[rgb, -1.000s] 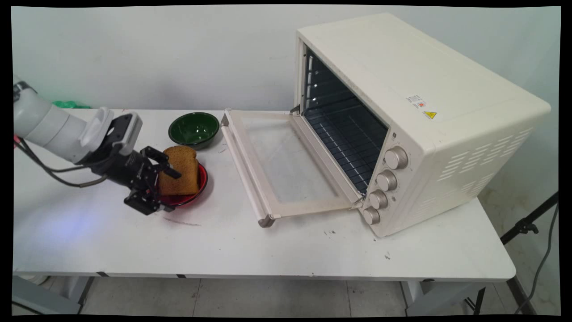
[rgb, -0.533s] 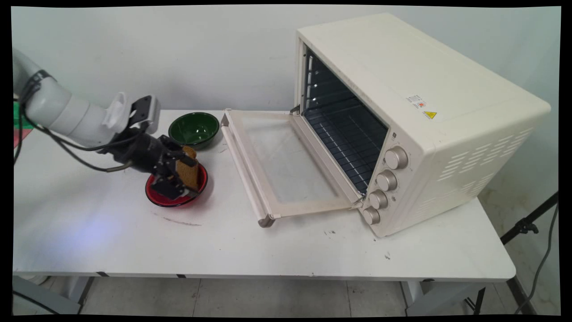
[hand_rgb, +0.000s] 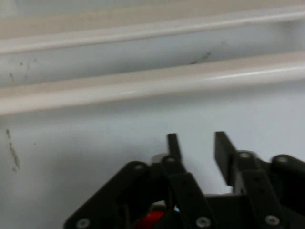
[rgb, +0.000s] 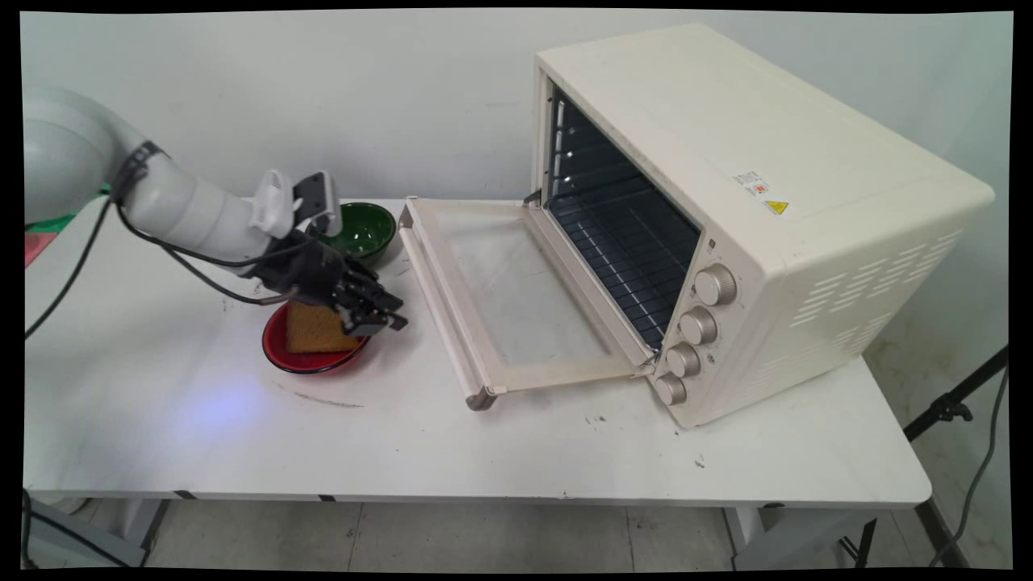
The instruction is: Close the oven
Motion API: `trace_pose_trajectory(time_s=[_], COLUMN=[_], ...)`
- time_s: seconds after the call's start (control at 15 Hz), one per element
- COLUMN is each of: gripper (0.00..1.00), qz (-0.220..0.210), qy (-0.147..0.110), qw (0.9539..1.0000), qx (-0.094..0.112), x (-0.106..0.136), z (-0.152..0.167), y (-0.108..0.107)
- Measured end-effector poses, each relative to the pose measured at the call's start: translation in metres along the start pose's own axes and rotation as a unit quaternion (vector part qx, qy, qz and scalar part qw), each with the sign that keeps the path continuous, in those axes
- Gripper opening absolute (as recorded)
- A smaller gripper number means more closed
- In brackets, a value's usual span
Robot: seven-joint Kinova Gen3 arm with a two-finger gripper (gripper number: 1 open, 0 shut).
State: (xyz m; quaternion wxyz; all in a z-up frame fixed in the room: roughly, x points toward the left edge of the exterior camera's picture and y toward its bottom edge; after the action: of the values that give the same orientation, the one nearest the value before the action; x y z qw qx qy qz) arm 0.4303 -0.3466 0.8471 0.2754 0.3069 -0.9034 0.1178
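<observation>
The black gripper [rgb: 379,315] hangs low over the right rim of a red plate [rgb: 278,355], pointing toward the open oven door [rgb: 516,298]. In the hand view its two fingers [hand_rgb: 174,145] stand a narrow gap apart with only bare white table [rgb: 484,452] showing between them, so they hold nothing. A slice of brown bread [rgb: 315,329] lies flat on the red plate, just left of the gripper and partly under the wrist; whether the gripper touches it I cannot tell. Just beyond the plate, toward the wall, sits a green bowl [rgb: 367,230], partly hidden by the white camera mount on the arm's wrist. To the right stands a large cream toaster oven [rgb: 767,202] with its glass door dropped flat onto the table, the door's handle edge nearest the gripper; the hand view shows that pale handle bar [hand_rgb: 152,86] running across the picture ahead of the fingers. Inside the oven a dark wire rack [rgb: 621,258] is visible, and four round knobs [rgb: 698,327] line its front right panel. Black cables loop down from the arm.
</observation>
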Motion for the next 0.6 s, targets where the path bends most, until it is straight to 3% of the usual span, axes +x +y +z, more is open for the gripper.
trace_pose_trajectory(time_s=[0.6], gripper=[0.0], qz=[-0.031], qy=[0.003], qw=[0.9991], qx=[0.027], x=[-0.001], z=[0.058], y=[-0.008])
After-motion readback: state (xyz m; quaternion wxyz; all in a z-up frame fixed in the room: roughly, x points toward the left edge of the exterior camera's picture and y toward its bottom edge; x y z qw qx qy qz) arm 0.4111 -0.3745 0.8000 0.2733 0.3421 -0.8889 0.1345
